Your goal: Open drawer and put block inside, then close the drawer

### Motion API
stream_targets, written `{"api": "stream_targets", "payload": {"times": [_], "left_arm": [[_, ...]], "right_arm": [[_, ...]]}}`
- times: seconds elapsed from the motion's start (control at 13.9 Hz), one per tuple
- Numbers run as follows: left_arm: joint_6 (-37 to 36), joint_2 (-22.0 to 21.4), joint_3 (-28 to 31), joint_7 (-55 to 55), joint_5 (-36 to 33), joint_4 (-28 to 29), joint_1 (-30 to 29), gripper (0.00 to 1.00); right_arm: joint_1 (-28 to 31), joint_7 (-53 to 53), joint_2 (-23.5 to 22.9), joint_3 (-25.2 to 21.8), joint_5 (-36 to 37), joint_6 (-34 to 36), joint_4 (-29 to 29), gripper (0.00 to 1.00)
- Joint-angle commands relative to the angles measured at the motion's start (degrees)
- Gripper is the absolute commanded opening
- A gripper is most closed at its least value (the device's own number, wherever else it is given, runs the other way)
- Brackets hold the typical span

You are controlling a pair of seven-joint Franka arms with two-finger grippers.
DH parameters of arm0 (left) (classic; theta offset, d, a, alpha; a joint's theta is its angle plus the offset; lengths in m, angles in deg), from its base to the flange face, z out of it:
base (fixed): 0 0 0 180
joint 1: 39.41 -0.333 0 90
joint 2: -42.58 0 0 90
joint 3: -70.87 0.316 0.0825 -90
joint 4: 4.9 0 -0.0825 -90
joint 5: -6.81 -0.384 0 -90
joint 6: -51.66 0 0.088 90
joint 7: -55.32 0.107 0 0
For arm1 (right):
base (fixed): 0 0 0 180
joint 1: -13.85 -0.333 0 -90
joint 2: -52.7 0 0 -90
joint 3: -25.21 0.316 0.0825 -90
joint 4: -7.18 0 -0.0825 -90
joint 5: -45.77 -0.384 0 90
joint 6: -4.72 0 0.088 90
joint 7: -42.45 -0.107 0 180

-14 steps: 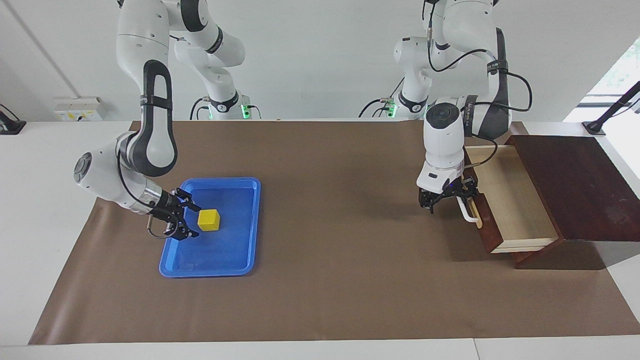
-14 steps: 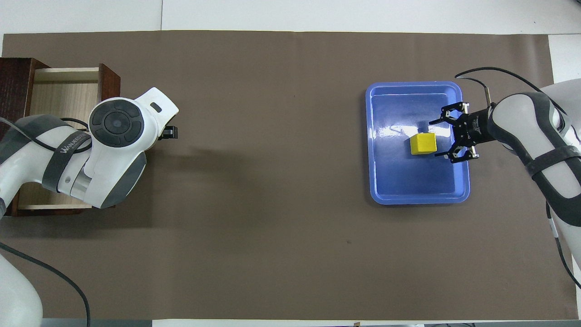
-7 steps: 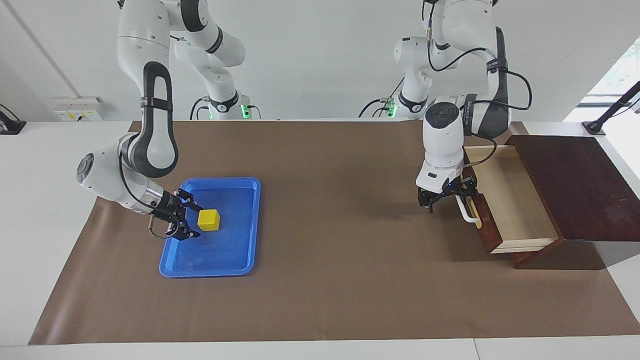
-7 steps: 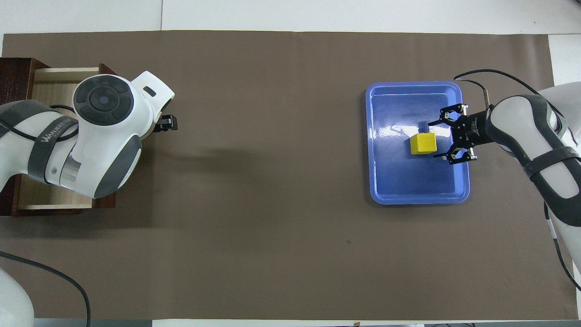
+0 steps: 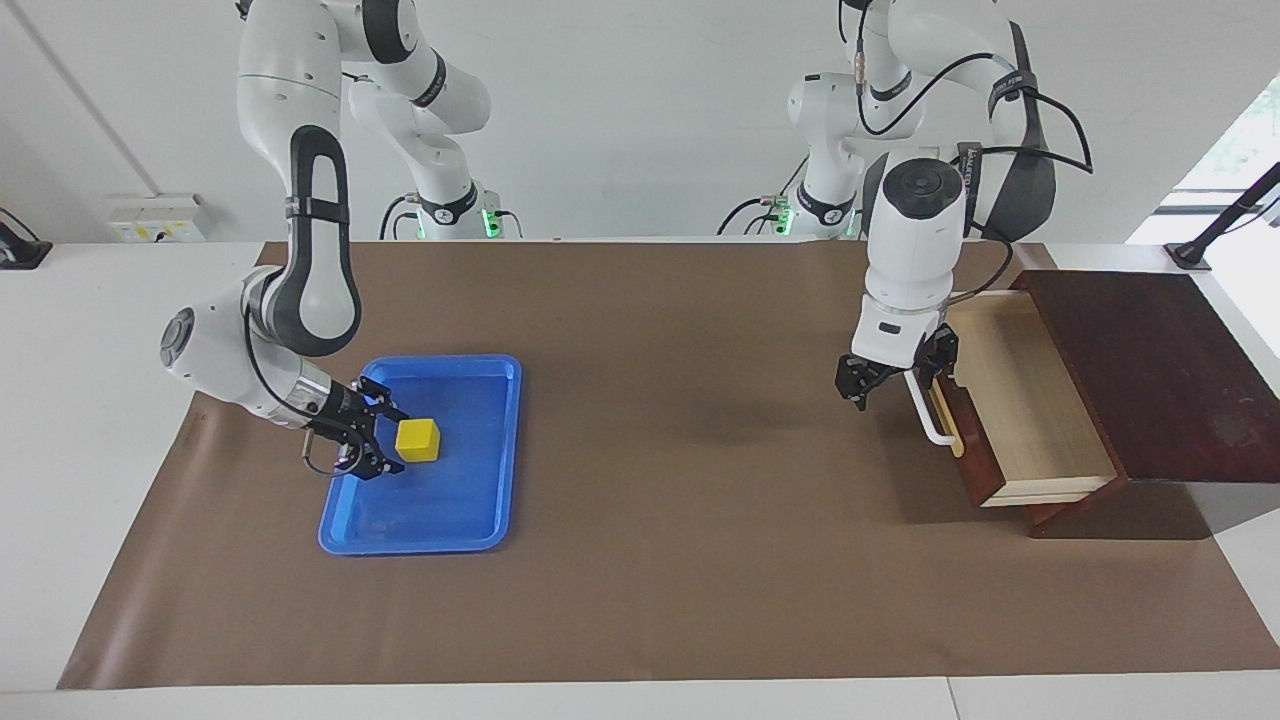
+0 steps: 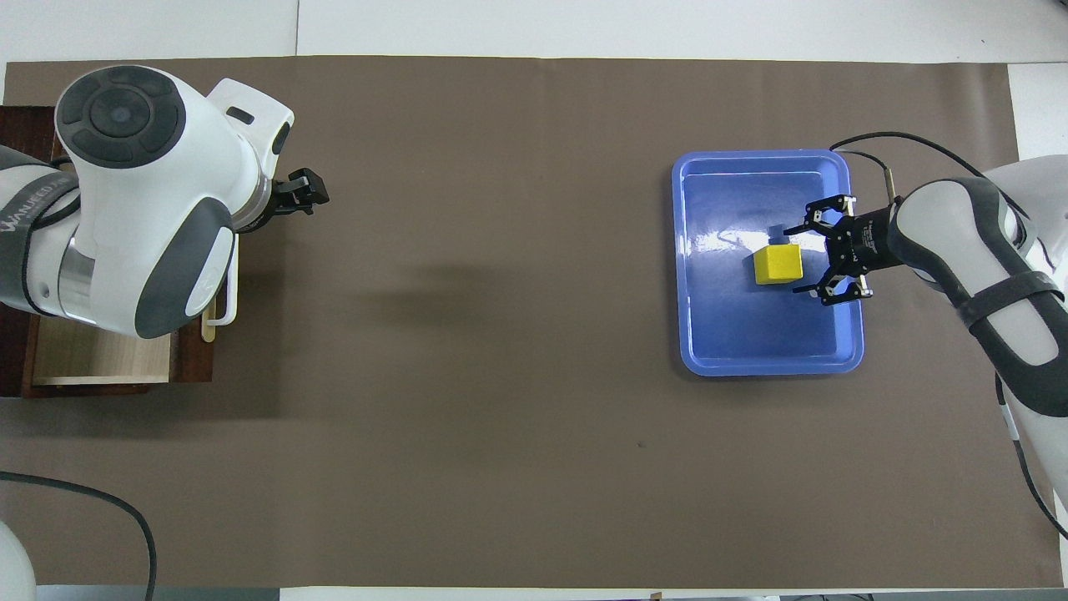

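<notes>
The block (image 5: 418, 440) is a small yellow cube lying in a flat blue tray (image 5: 480, 400); it also shows in the overhead view (image 6: 778, 264). My right gripper (image 5: 378, 440) is open and low over the tray, its fingertips level with the block's side toward the right arm's end of the table, not closed on it (image 6: 805, 257). The drawer (image 5: 1020, 400) stands pulled out of the dark cabinet (image 5: 1150, 370), its pale inside empty. My left gripper (image 5: 893, 378) is open and empty, raised over the mat beside the white handle (image 5: 932, 418).
A brown mat (image 5: 650, 520) covers most of the white table. In the overhead view the left arm's wrist (image 6: 142, 192) hides much of the drawer (image 6: 100, 363); one left finger (image 6: 302, 190) pokes out. The tray (image 6: 751, 342) holds only the block.
My left gripper has risen from the level of the drawer handle and its wrist has swung up. My right gripper has edged slightly closer to the block. Drawer and block have not moved.
</notes>
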Motion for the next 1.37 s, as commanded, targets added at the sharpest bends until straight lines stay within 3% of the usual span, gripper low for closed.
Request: {"api": "stream_targets", "payload": {"times": [0.0, 0.07, 0.22, 0.72, 1.01, 1.29], "left_arm": [[-3.7, 1.1, 0.6, -7.2, 2.2, -3.1, 0.7, 1.00], [-4.8, 1.1, 0.5, -11.0, 2.7, -3.9, 0.7, 1.00], [-5.4, 0.9, 0.6, -20.8, 5.5, -4.2, 0.7, 1.00], [-8.8, -0.6, 0.5, -45.4, 9.3, -3.9, 0.8, 1.00], [-8.3, -0.9, 0.4, -59.4, 9.3, -3.4, 1.4, 1.00], [-5.5, -0.8, 0.5, -66.3, 9.3, -3.3, 1.9, 1.00]], "right_arm": [[0.1, 2.5, 1.4, 0.1, -2.3, -1.7, 2.3, 0.89], [0.1, 2.5, 1.4, 0.1, -2.3, -1.7, 2.3, 0.85], [0.1, 2.6, 1.5, 0.2, -2.3, -1.7, 2.5, 0.69], [0.2, 3.5, 1.5, 0.2, -2.3, -0.7, 2.2, 0.00], [0.7, 5.8, 1.5, 0.1, -2.3, 0.7, 1.3, 0.00], [1.1, 1.7, 0.8, 0.0, -2.3, 8.3, -6.6, 0.00]]}}
